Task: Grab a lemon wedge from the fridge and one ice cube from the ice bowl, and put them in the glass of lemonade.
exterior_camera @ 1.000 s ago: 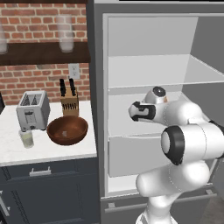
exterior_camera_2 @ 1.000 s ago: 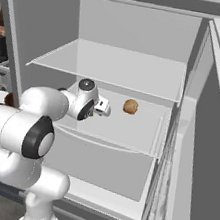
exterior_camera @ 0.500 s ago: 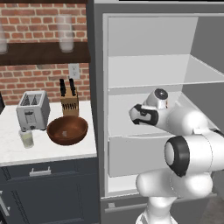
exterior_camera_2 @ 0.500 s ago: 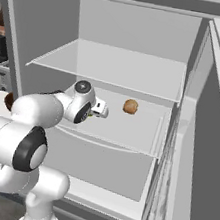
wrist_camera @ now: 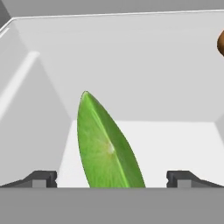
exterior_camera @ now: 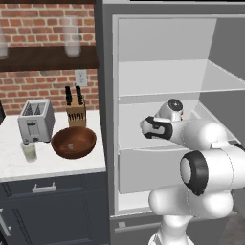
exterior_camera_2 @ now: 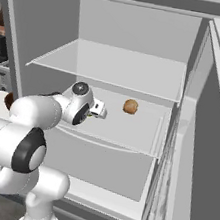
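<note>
Reaching into the open fridge (exterior_camera_2: 187, 145), the tool (wrist_camera: 111, 179) has its two dark fingertips (wrist_camera: 41, 178) spread wide, one on each side of the lemon wedge (wrist_camera: 107, 144), with a clear gap between each tip and the fruit, so nothing is gripped. The wedge stands on edge in the hand view, lime green, its point tilted up and to the left, on the white middle shelf (exterior_camera_2: 129, 130). From the right base view the tool (exterior_camera_2: 101, 110) sits low over the left part of that shelf, and a brown roundish lump (exterior_camera_2: 130, 106) lies farther back and to the right, apart from the tool; bare white shelf runs around it to the shelf's front lip and the right wall. Above, a second white shelf (exterior_camera_2: 119, 65) spans the compartment, leaving a low slot of room between the two. The left fridge wall stands close to the arm's side.

Outside the fridge, to the left, the white worktop (exterior_camera: 57, 165) carries the glass of lemonade (exterior_camera: 29, 151) near its front, just left of the ice bowl (exterior_camera: 73, 142), the two close but apart. Behind them stand a toaster (exterior_camera: 35, 120) and a knife block (exterior_camera: 75, 111) against the brick wall (exterior_camera: 43, 28), with a dark wall shelf (exterior_camera: 48, 57) holding a frosted glass (exterior_camera: 72, 43) above.
</note>
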Controlling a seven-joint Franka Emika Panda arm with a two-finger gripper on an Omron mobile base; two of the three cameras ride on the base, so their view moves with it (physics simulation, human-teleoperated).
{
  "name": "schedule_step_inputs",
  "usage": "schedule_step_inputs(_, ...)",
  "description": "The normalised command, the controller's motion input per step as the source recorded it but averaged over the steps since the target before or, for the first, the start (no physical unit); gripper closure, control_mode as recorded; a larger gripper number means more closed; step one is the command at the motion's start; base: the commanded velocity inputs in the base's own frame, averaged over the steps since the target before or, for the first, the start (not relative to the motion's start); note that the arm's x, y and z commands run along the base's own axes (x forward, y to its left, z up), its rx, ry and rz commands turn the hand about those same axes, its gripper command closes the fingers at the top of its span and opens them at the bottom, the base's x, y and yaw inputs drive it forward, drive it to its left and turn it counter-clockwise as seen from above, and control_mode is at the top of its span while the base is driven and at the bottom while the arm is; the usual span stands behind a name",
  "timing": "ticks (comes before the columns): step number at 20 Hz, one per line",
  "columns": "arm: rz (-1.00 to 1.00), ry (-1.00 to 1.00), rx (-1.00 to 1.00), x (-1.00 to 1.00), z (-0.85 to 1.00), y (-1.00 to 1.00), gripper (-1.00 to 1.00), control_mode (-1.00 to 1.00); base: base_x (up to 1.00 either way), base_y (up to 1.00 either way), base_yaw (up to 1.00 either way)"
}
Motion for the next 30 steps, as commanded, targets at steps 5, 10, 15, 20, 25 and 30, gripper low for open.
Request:
schedule_step_inputs(5, 0.00, 0.00, 0.00, 0.00, -0.01, 0.00, -1.00, -1.00, 0.00, 0.00, 0.00)
schedule_step_inputs(10, 0.00, 0.00, 0.00, 0.00, -0.05, 0.00, 1.00, -1.00, 0.00, 0.00, 0.00)
schedule_step_inputs(15, 0.00, 0.00, 0.00, 0.00, -0.10, 0.00, 1.00, -1.00, 0.00, 0.00, 0.00)
schedule_step_inputs(20, 0.00, 0.00, 0.00, 0.00, -0.08, 0.00, 1.00, -1.00, 0.00, 0.00, 0.00)
schedule_step_inputs(25, 0.00, 0.00, 0.00, 0.00, -0.09, 0.00, 1.00, -1.00, 0.00, 0.00, 0.00)
schedule_step_inputs(30, 0.00, 0.00, 0.00, -0.12, -0.12, 0.00, 1.00, -1.00, 0.00, 0.00, 0.00)
